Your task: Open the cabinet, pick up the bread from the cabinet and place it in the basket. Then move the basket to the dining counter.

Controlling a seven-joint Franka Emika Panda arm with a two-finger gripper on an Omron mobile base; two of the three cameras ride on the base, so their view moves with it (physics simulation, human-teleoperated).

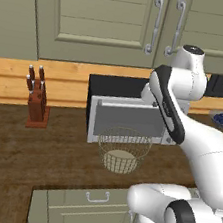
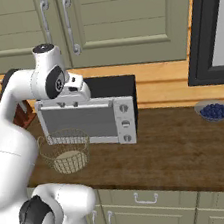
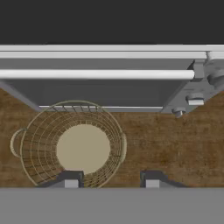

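Observation:
The sage-green cabinet (image 1: 104, 19) hangs above the worktop with both tall doors shut, its curved silver handles (image 1: 155, 24) side by side; it is also in the right base view (image 2: 116, 17). The bread is hidden. The wire-mesh basket (image 1: 123, 150) (image 2: 65, 152) (image 3: 43, 144) stands empty on the worktop in front of the toaster oven, its tan base bare. My gripper (image 3: 111, 180) hangs open above the worktop, over the basket's near rim and the wood beside it, with nothing between its fingers. The dining counter is out of view.
A silver toaster oven (image 1: 128, 117) (image 2: 84, 117) sits right behind the basket. A knife block (image 1: 37, 100) stands to the left, and a bowl of blueberries (image 2: 214, 111) to the right. A dark-framed panel (image 2: 208, 29) rises at the far right.

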